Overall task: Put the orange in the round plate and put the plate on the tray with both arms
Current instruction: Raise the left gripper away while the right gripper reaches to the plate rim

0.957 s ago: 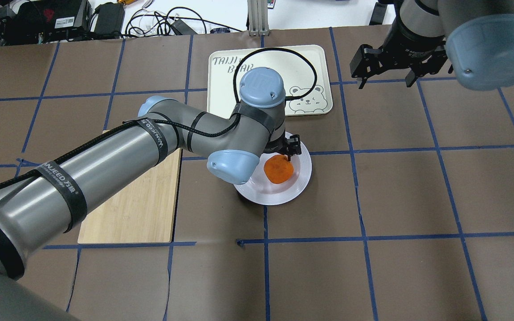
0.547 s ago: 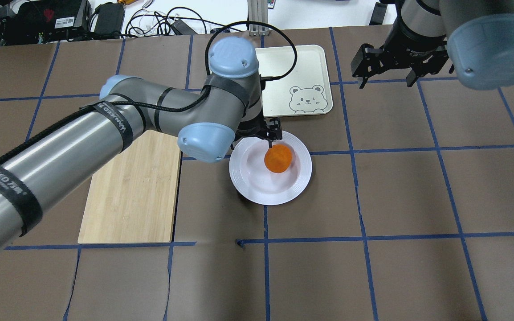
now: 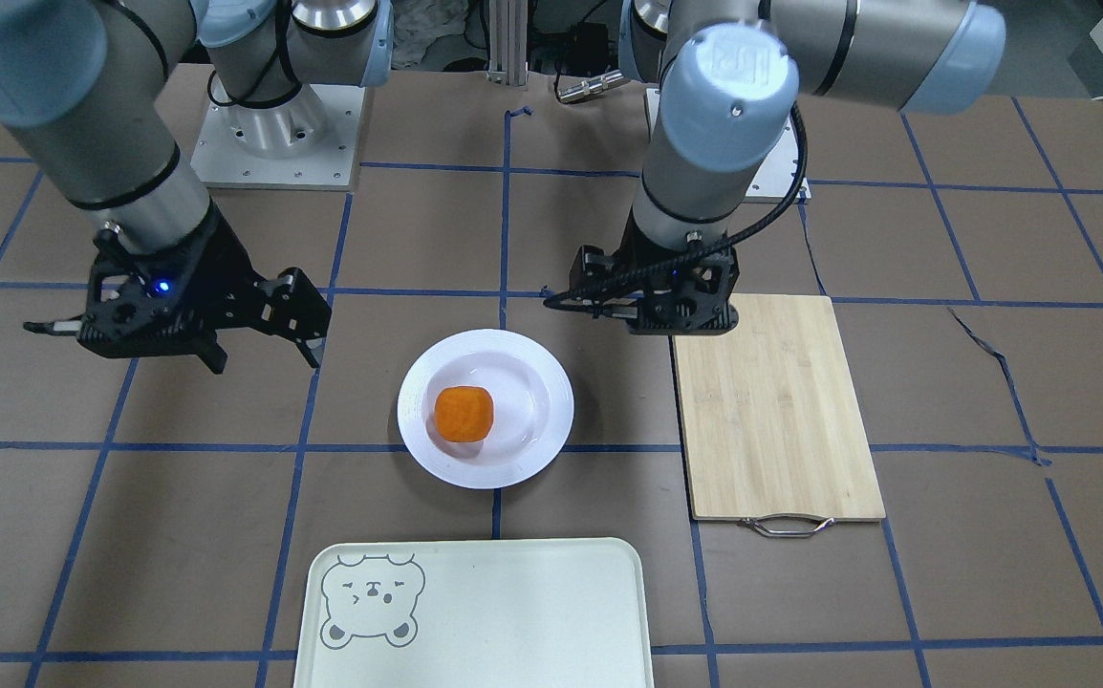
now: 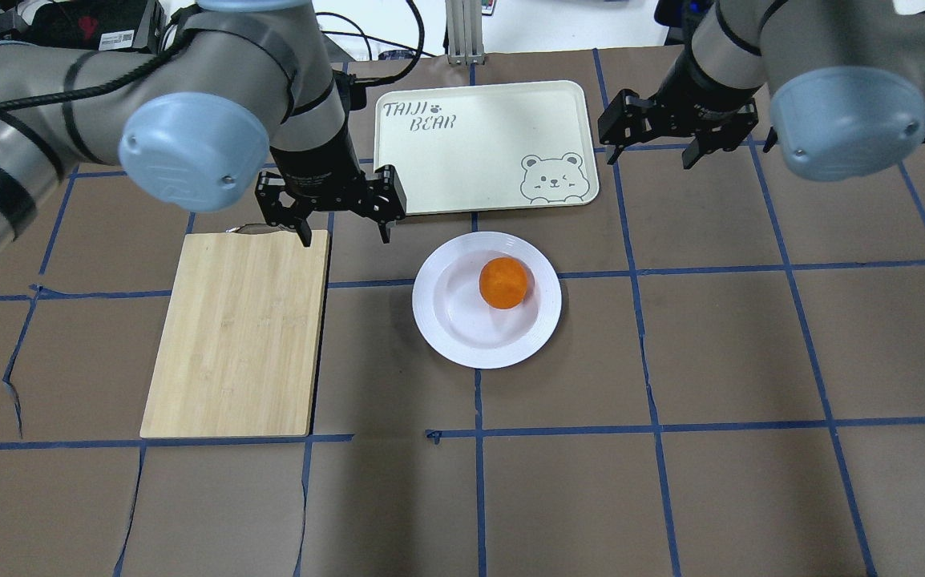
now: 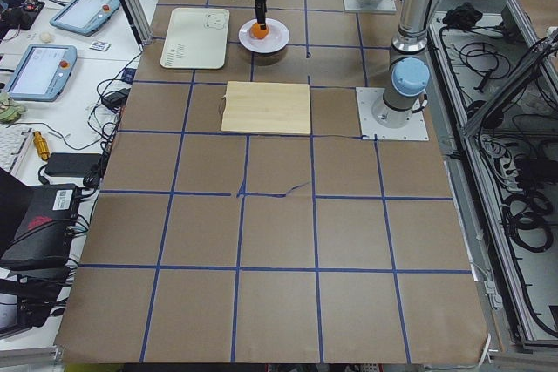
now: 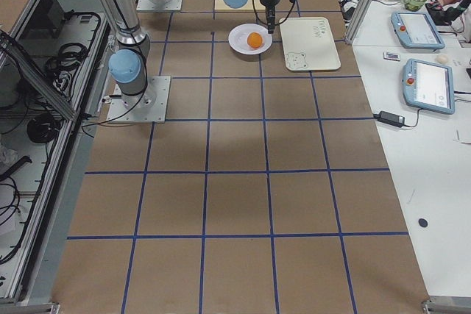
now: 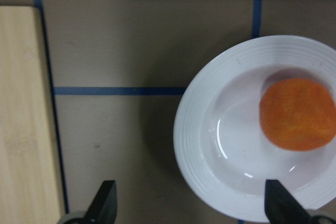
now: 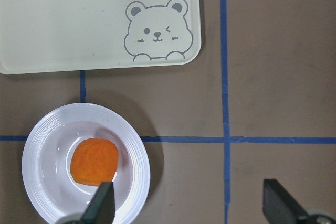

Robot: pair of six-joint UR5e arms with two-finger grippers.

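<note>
**Plate rim reachable all round; tightest on the tray side**

The plate (image 4: 440, 335) stands apart from everything, rim uncovered. The orange (image 4: 505, 282) takes up part of the well, off-centre toward the tray (image 4: 478, 152). A narrow strip of table (image 4: 719, 336) lies between plate and tray. A wider strip lies between plate and cutting board (image 4: 238, 336). The left gripper (image 4: 344, 232) hangs over that strip's far end, jaws spread. The right gripper (image 4: 648, 156), jaws spread, hangs just beside the tray's bear corner. Bare table borders the plate's right and near sides. The tray's flat surface is uncovered.

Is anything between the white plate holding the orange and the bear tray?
Nothing visible does. Only a bare strip of brown table separates the glossy white round plate from the pale cream rectangular tray; the bamboo cutting board lies aside.
</note>
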